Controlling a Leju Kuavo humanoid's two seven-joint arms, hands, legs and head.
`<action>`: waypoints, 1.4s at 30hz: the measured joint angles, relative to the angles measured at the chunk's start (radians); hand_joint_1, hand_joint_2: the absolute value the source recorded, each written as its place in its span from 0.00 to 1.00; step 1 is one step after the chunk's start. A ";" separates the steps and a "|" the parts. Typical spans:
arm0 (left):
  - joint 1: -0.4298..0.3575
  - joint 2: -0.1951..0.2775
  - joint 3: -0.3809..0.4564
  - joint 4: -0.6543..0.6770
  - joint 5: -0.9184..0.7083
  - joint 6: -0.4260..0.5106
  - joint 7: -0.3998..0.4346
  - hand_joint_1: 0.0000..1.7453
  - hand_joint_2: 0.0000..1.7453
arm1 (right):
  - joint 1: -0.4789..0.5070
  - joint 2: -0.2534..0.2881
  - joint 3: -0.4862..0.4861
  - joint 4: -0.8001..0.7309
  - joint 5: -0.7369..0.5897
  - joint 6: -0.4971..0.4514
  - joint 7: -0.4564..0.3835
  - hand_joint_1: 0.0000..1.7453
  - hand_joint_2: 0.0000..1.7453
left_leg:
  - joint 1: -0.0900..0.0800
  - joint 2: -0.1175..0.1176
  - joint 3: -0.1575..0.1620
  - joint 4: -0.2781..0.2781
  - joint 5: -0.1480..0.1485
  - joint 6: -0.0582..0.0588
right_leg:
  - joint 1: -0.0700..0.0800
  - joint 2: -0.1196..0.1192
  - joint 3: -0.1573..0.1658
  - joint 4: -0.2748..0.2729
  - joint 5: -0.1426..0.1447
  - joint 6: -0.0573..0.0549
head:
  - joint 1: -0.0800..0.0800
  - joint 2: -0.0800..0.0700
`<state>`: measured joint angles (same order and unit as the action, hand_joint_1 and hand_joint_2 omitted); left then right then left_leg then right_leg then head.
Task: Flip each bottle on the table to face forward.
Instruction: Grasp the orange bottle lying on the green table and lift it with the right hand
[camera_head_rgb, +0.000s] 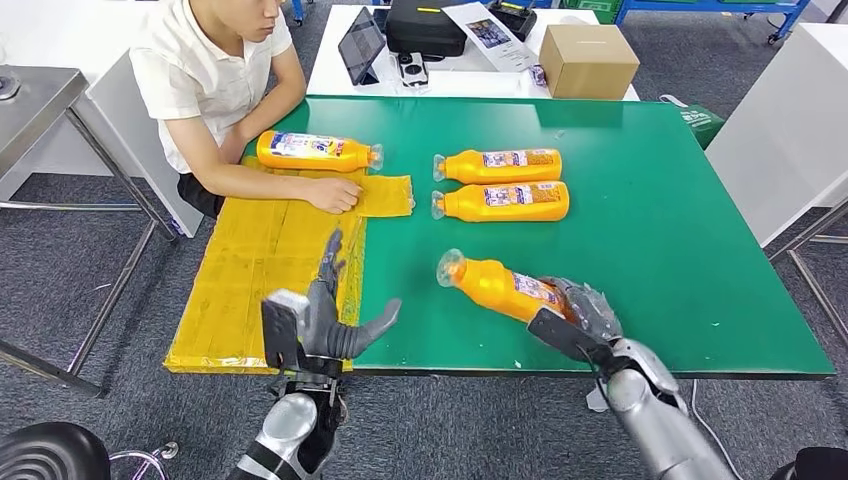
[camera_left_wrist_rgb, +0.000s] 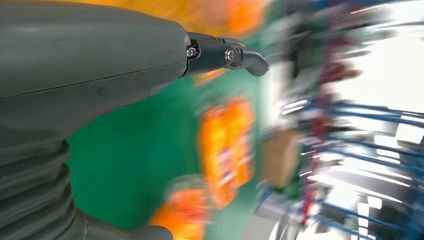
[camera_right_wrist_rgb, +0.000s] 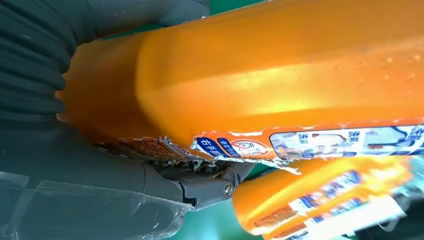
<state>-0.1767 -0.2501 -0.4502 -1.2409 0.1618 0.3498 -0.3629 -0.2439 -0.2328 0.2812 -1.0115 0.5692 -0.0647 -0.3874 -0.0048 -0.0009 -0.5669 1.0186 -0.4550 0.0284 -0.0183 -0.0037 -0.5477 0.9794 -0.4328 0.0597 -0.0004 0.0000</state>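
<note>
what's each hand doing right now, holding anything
Left hand: open, fingers spread, holding nothing.
Right hand: grips the base end of an orange bottle.

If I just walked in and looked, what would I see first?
Bright orange bottles lying on a green table: the robot's right hand holds one bottle at the near edge, and two more bottles lie side by side in the middle. A person sits at the far left, a hand resting on a yellow mat beside a fourth bottle. The robot's left hand hovers open over the mat's near edge.
</note>
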 joint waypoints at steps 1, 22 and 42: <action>0.000 -0.005 0.002 0.025 0.074 -0.024 0.032 0.00 1.00 | 0.011 0.017 -0.007 -0.019 -0.024 -0.004 -0.011 1.00 1.00 | 0.000 0.001 -0.001 0.000 0.000 0.000 | 0.000 0.000 -0.001 0.000 0.000 0.000 | 0.000 0.000; -0.022 0.013 -0.129 0.147 0.227 -0.132 0.000 0.00 1.00 | 0.013 0.274 0.102 -0.014 -0.191 -0.008 -0.088 1.00 1.00 | 0.001 0.000 -0.020 0.000 0.003 -0.002 | 0.001 0.000 -0.019 0.003 0.002 -0.003 | 0.000 0.000; -0.050 -0.001 -0.087 0.126 0.329 -0.108 0.000 0.02 1.00 | -0.006 0.330 0.268 0.036 -0.175 -0.076 -0.122 1.00 1.00 | 0.001 0.000 -0.021 0.000 0.003 -0.002 | 0.001 0.000 -0.021 0.003 0.002 -0.003 | 0.000 0.000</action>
<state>-0.2262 -0.2510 -0.5377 -1.1151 0.4909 0.2420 -0.3629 -0.2503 0.0969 0.5496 -0.9758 0.3944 -0.1409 -0.5097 -0.0035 -0.0012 -0.5880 1.0186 -0.4516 0.0267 -0.0174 -0.0040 -0.5684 0.9824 -0.4308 0.0566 -0.0005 0.0000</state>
